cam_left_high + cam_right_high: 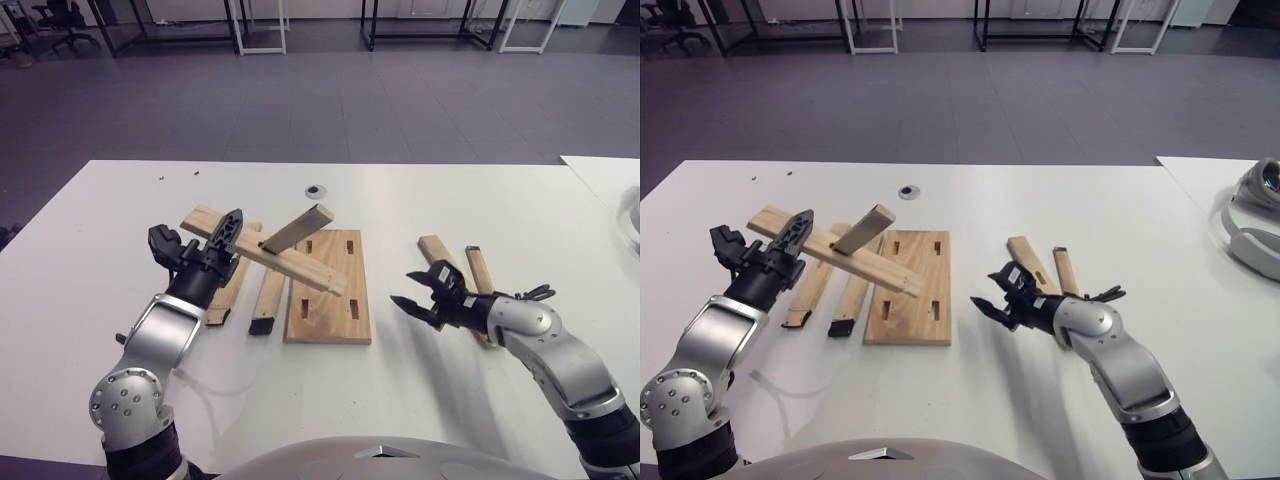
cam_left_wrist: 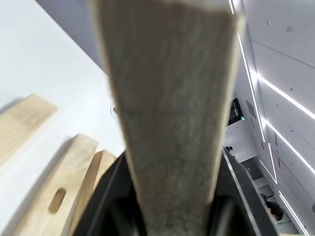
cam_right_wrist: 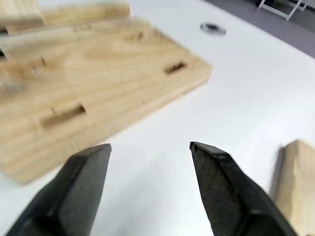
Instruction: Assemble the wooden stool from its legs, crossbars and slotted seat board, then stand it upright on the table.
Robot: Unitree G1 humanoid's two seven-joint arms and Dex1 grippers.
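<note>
While the left jaws clamp one end of a long wooden leg (image 1: 300, 268) with a crossbar (image 1: 300, 228) angled up from it, its far end over the slotted seat board (image 1: 330, 330) flat on the counter (image 1: 100, 230), the right jaws hang partly open and empty between board and two loose pieces (image 1: 478, 268).

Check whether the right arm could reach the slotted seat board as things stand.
Probably yes. The right gripper is open and empty, just right of the seat board, with bare table between. The wooden bar in the left gripper hangs over the board's far half only.
</note>
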